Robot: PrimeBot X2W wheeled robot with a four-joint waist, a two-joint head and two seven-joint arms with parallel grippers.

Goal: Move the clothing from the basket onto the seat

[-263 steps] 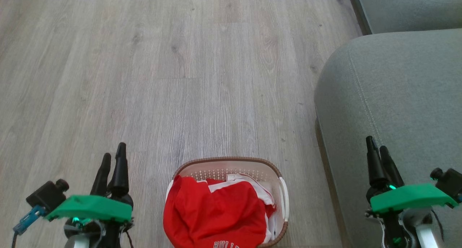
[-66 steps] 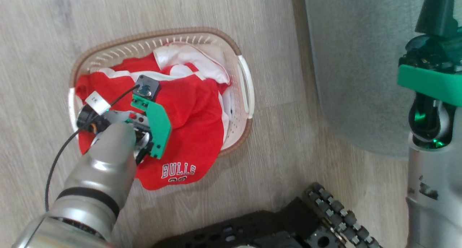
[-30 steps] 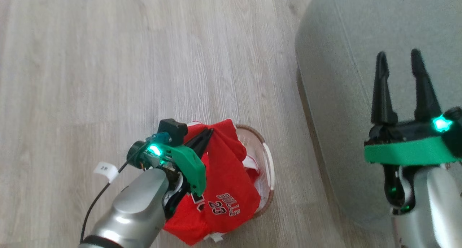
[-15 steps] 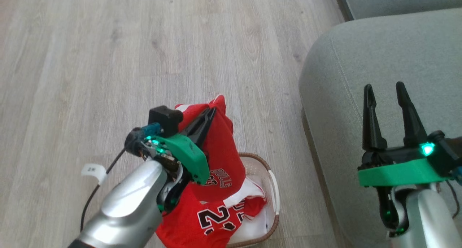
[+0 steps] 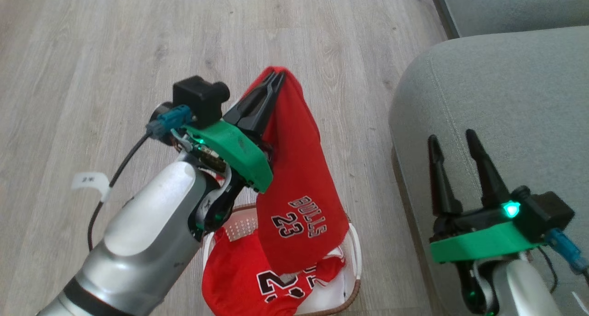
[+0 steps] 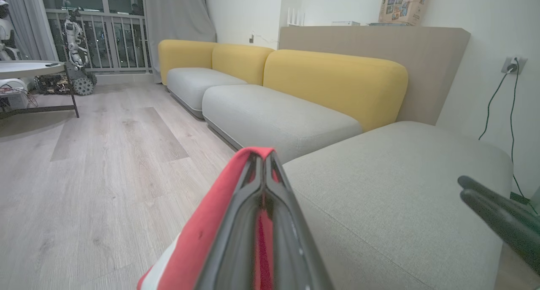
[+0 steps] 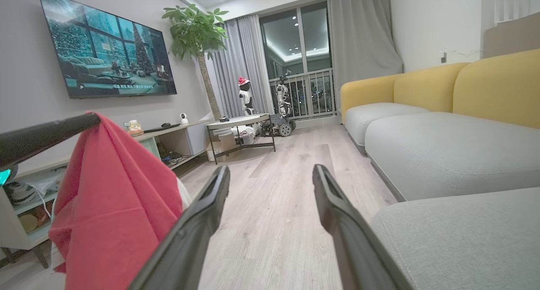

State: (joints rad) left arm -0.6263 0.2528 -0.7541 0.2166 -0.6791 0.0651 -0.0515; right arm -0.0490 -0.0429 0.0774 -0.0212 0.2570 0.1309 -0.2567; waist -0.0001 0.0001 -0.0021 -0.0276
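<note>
Pale wood-grain flooring point(image 5: 92, 54) is spreading across the room, and the right wrist view is taking in a wall-mounted television point(image 7: 105, 58) and a tall potted plant point(image 7: 194, 24) at the far end. Over on the left, the silver left arm point(image 5: 147, 233) is reaching up and forward, with a small white tag point(image 5: 87, 181) showing just beside it. The left tool point(image 5: 276, 78) is pinching a red jersey point(image 5: 299, 182) by a fold at its very tips, and its two dark fingers are pressing together on the cloth. The left wrist view is showing red fabric squeezed between them. The jersey is hanging free in the air, its "BULLS 23" lettering facing the head camera sideways. Its lower edge is dangling over the basket point(image 5: 356, 256). That cream basket is sitting on the floor near the seat's front edge, with a strip of floor lying between them. Another red garment point(image 5: 234, 279), bearing a large black white-edged number, is lying crumpled inside it with white lining peeking out underneath. Further right, the grey-green seat point(image 5: 515, 86) is stretching away, with yellow backrests point(image 6: 337, 79) rising behind the neighbouring cushions. The right tool point(image 5: 451, 136) is hovering above the seat's near corner, its fingers spread apart and gripping nothing.
</note>
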